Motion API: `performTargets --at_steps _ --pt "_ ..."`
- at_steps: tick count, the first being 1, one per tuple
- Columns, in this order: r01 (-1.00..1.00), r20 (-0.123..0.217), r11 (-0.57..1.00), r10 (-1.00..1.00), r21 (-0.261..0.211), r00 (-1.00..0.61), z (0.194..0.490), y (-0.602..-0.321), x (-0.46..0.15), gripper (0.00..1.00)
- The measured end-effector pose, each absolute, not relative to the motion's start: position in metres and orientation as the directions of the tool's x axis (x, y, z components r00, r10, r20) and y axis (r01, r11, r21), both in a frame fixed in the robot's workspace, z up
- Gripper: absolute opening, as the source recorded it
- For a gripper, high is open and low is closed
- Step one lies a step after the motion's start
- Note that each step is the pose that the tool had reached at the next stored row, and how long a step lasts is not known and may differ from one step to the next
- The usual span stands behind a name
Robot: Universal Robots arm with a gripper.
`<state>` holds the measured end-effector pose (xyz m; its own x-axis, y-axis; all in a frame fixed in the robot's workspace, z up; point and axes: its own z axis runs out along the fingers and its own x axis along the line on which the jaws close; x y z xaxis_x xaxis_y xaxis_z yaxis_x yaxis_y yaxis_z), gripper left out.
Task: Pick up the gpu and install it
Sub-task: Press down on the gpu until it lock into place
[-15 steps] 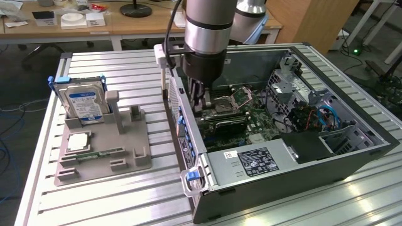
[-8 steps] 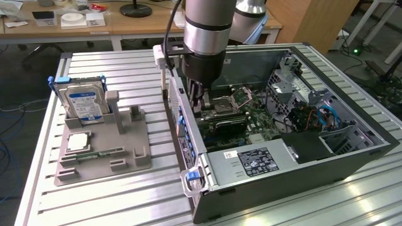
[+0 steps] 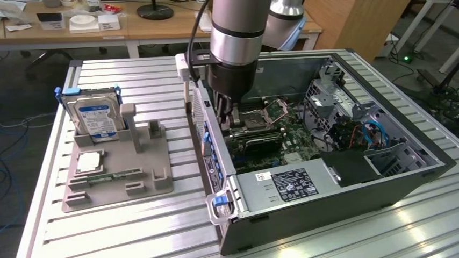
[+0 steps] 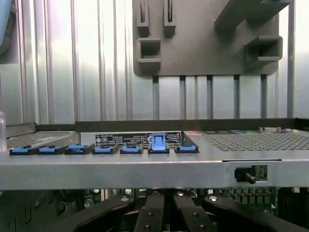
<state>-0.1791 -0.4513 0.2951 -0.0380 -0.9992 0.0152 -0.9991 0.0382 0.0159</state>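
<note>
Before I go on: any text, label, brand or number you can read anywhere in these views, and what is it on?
No text can be read.
Hard drive: blue and white label, print too small.
Power supply: black label with white print, and a small white sticker beside it, both too small.
Case edge: black strip label with white print, blurred.
Desk behind: white items, no legible text.
</note>
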Motion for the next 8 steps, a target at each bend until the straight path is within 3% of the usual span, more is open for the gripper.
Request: performTargets --at_steps 8 --pt "-0.999 0.015 0.038 -0.999 0.014 -0.038 0.286 -0.451 -0.156 0.1"
